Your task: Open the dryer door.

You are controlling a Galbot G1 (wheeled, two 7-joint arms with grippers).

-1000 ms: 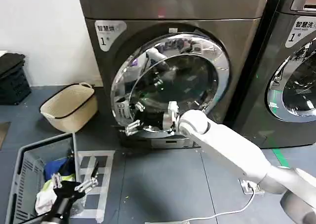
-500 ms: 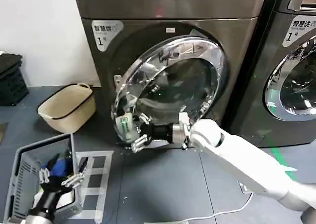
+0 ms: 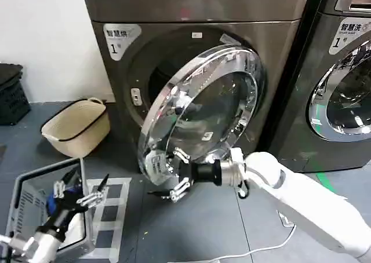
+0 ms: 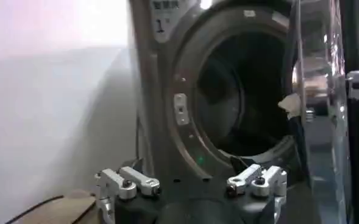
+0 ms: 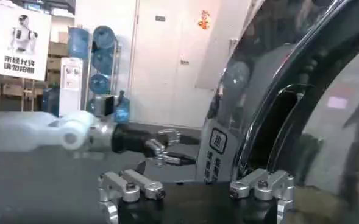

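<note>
The dryer door [image 3: 203, 101], a chrome-rimmed porthole with dark glass, stands swung partly out from the grey-brown machine, and the dark drum opening [image 3: 165, 72] shows behind its left edge. My right gripper [image 3: 175, 175] is open at the door's lower left rim, fingers spread close to the chrome. In the right wrist view the rim [image 5: 270, 109] curves just beyond the open right gripper [image 5: 194, 190], with nothing between the fingers. My left gripper [image 3: 78, 192] hangs open low on the left, over a grey crate. In its wrist view the left gripper [image 4: 191, 185] faces the drum opening [image 4: 240, 91], with the door [image 4: 316, 91] edge-on.
A beige laundry basket [image 3: 75, 124] sits on the floor left of the dryer. A grey crate [image 3: 32, 202] with laundry lies under my left arm. A second machine [image 3: 342, 83] stands at the right. A white cable [image 3: 255, 251] runs across the floor.
The door has swung farther out from the machine, exposing more of the drum opening. My right gripper has moved down and outward with its lower rim. The left gripper has drifted left.
</note>
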